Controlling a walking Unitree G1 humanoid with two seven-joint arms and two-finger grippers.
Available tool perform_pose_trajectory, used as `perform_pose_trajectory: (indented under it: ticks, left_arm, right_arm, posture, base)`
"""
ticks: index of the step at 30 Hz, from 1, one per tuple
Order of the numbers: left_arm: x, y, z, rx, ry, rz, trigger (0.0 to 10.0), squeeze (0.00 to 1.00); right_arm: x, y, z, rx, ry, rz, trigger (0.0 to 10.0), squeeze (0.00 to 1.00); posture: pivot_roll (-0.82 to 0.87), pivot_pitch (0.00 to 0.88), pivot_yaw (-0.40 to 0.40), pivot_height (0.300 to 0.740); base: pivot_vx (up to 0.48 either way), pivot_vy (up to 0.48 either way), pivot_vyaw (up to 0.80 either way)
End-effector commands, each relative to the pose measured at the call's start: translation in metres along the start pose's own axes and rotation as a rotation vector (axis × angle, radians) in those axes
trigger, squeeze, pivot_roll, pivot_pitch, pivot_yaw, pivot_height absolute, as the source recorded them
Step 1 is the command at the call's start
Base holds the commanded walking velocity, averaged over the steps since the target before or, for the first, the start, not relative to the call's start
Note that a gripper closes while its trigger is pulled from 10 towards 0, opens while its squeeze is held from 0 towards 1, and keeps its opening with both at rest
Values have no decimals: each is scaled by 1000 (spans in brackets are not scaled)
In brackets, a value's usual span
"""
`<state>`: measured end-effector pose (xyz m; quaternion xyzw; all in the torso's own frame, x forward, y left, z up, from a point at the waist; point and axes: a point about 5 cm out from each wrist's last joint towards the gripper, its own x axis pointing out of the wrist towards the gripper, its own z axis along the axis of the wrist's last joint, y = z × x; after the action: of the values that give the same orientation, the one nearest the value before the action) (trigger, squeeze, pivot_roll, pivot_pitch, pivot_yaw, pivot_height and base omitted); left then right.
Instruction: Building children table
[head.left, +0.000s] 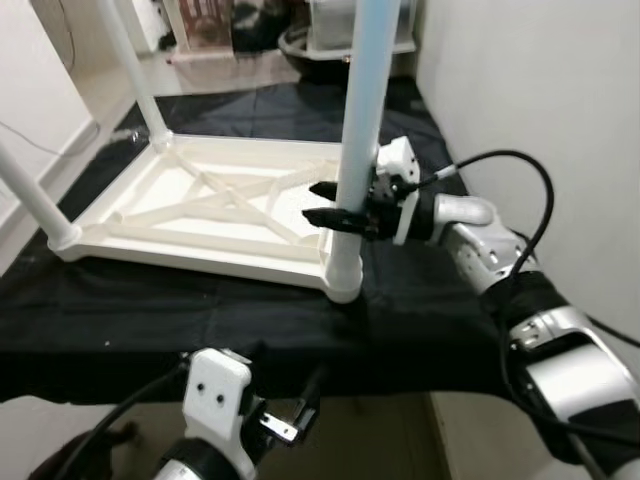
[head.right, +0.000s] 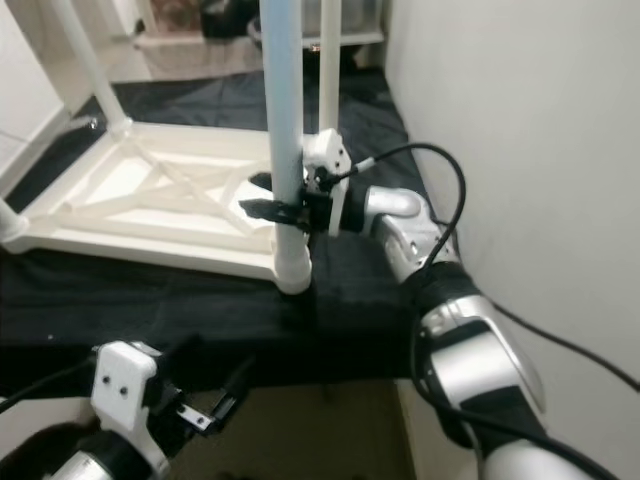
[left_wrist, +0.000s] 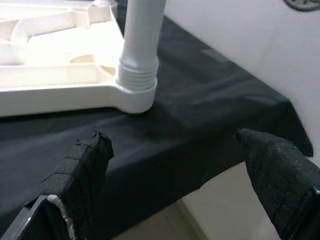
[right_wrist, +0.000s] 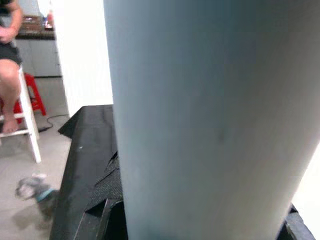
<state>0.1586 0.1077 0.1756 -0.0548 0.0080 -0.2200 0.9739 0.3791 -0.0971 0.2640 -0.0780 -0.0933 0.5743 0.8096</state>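
A white children's table (head.left: 180, 250) lies upside down on a black cloth (head.left: 150, 310), its legs standing up. My right gripper (head.left: 322, 203) reaches in from the right and is shut on the near right leg (head.left: 362, 90), a pale blue-white tube, just above its corner socket (left_wrist: 137, 80). That leg (right_wrist: 210, 115) is pressed close against the right wrist camera. My left gripper (head.left: 295, 415) hangs low at the cloth's front edge, open, its black fingers (left_wrist: 85, 165) spread wide and holding nothing, short of that same corner.
A white wall (head.left: 540, 80) runs close along the right side. Other legs (head.left: 135, 70) rise at the left and back. Shelving and clutter (head.left: 330, 30) stand behind the table. A person (right_wrist: 10, 30) sits on a white stool in the right wrist view.
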Motion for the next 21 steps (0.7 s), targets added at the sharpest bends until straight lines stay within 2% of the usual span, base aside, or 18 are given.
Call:
perform_pose_trajectory:
  ticks: [1,6,21]
  left_arm:
    - [-2,2,-4,6,23,18,10000,0]
    - [-1,1,-5,3,20,23,10000,0]
    - [1,3,-5,7,15,30,10000,0]
  right_arm:
    - [3,0,-9,26,43,-29,10000,0]
    - [6,-5,-9,38,49,-104,10000,0]
    - [12,2,-27,117,89,-130,10000,0]
  posture:
    - [112,208,14,740]
    - [110,208,11,740]
    - [105,211,8,740]
  base:
    - [0,0,0]
    - [0,0,0]
    - [0,0,0]
